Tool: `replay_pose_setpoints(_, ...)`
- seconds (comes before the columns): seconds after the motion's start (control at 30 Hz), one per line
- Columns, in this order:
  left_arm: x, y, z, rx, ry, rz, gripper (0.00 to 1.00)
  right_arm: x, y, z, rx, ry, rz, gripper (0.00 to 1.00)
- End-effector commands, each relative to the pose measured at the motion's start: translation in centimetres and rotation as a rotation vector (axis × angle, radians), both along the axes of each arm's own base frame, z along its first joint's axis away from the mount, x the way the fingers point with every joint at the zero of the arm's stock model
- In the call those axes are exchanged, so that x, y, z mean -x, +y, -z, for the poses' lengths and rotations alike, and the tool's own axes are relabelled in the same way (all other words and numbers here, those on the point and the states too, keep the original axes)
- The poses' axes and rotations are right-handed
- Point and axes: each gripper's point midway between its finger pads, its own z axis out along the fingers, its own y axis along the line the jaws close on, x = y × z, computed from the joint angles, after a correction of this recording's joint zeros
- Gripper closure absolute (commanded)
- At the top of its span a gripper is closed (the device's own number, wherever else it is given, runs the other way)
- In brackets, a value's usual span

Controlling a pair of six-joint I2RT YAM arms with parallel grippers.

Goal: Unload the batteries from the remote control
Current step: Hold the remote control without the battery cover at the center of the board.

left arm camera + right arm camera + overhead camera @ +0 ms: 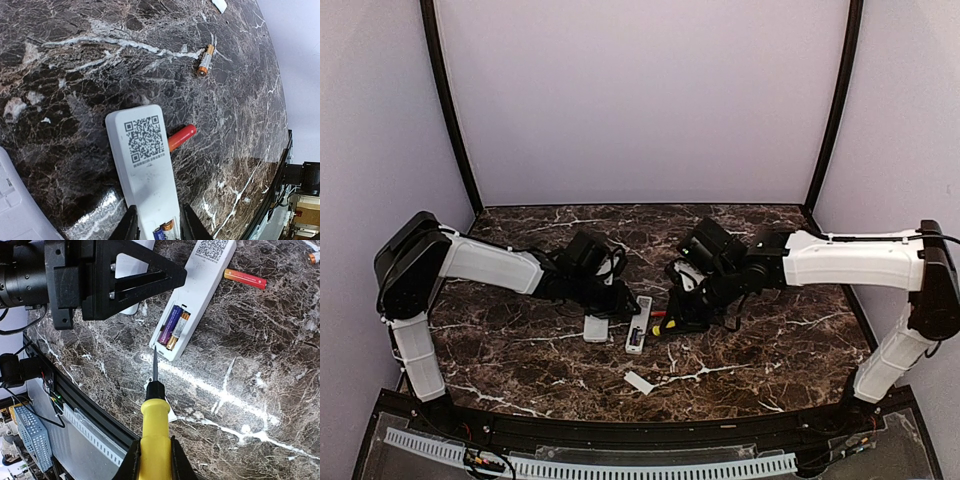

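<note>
As the remote point(145, 160) holds two cells point(172, 327) at its open end, the left hand point(160, 220) hovers nearer the other end to steady it; fingers point(131, 225) are still open above it, not clamped. The right hand point(153, 452) pinches the screwdriver point(154, 415), tip just short of the cells, prob. to pry. One red battery point(181, 137) lies on the table point(75, 75) ahead of the left hand.

yellow screwdriver point(154, 440), white cover point(640, 382), marble table point(500, 350)

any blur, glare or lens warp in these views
Top view: even soft light, remote small but sharp. Left wrist: wide lens bows the table edge, QR code crisp, grey sheen beside the remote. Right wrist: screwdriver sharp, strong glare on the table.
</note>
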Motion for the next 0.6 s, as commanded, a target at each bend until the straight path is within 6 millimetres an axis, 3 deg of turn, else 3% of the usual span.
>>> replay_pose_setpoints(0.0,0.4,-0.2,0.3,-0.008,-0.008,0.03,0.72,0.1,0.8,0.1,0.024,0.056,0.031,1.0)
replay_pose_setpoints(0.57,0.5,-0.5,1.3,-0.03,-0.002,0.062,0.81,-1.3,1.2,2.0,0.171,0.102,0.084,1.0)
